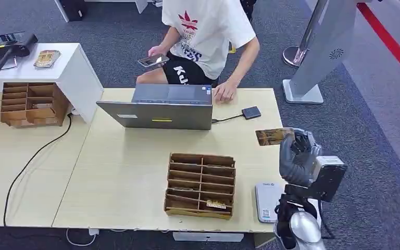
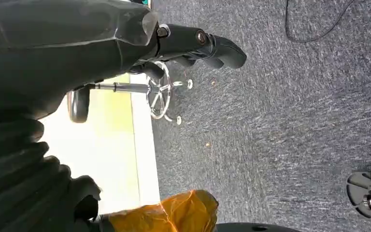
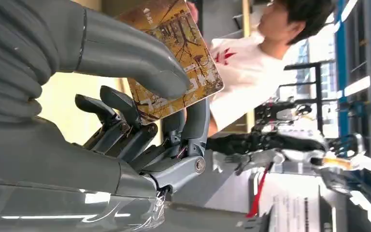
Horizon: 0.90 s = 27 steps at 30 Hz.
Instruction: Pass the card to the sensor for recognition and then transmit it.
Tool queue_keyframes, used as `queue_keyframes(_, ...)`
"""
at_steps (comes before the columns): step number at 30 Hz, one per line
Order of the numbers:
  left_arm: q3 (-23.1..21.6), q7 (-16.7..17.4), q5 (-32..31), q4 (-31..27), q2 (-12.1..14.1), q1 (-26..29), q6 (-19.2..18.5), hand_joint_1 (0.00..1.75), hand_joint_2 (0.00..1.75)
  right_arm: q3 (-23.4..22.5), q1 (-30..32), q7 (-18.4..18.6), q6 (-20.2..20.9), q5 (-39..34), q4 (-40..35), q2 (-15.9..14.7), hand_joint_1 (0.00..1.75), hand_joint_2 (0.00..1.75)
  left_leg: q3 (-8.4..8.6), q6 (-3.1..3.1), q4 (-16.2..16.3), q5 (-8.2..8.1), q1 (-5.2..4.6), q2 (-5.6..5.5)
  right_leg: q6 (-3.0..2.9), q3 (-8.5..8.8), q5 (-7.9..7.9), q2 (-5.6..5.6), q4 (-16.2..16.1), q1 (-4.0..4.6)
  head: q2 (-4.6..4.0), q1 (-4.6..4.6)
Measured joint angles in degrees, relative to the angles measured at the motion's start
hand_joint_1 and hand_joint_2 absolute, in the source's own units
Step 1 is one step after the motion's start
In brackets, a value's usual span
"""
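My right hand [image 1: 295,156] pinches the card [image 1: 274,136] between thumb and fingers, raised over the table's right edge – recognition step, I judge; next I'd lower it onto the sensor [image 1: 267,201]; left hand's fingers – cannot tell.

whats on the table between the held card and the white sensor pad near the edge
Nothing: in the head view, bare tabletop separates the card, held up by the right hand, from the sensor pad.
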Motion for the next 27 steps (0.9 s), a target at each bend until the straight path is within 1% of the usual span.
queue_keyframes(5, 0.0, 0.0, 0.4, 0.0, 0.0, 0.1, 0.1, 0.0, 1.75, -3.4, 3.0, 0.4, -0.2, 0.9, 0.3, -0.6, 1.75, 1.75, 0.0, 0.0, 0.0, 0.0, 0.0, 0.0, 0.0, 0.0, 0.0, 0.0, 0.0, 0.0, 0.0, 0.0)
queue_keyframes(11, 0.0, 0.0, 1.1, 0.0, 0.0, 0.1, 0.1, 0.0, 1.75, -5.7, 4.7, 1.0, -0.5, 2.1, 0.8, -1.0, 1.75, 1.75, 0.02, 0.0, 0.0, 0.0, 0.0, 0.01, 0.0, -0.01, 0.0, 0.01, 0.0, 0.0, 0.0, 0.0)
queue_keyframes(18, 0.1, -0.2, 2.1, 0.0, 0.0, 0.2, 0.6, 0.0, 1.75, -10.1, 7.2, 1.0, -0.8, 2.6, 1.5, -1.4, 1.75, 1.75, 0.0, 0.0, 0.0, 0.0, -0.01, 0.01, 0.0, 0.0, 0.0, 0.01, 0.0, 0.0, 0.0, 0.0)
queue_keyframes(22, 0.1, -0.2, 2.8, 0.0, -0.1, 0.2, 0.8, 0.0, 1.75, -11.8, 8.5, 2.4, 0.0, 4.6, 1.8, -1.6, 1.75, 1.75, 0.0, 0.01, 0.0, -0.01, -0.01, 0.01, 0.0, -0.01, 0.0, 0.0, 0.0, 0.0, 0.0, 0.0)
queue_keyframes(27, 0.1, -0.2, 3.4, 0.0, -0.1, 0.3, 1.1, 0.0, 1.75, -12.8, 10.2, 4.8, 0.5, 10.0, 3.6, -1.9, 1.75, 1.75, 0.0, 0.01, 0.0, -0.01, 0.0, 0.01, 0.0, 0.0, 0.0, 0.01, 0.0, 0.0, 0.0, -0.02)
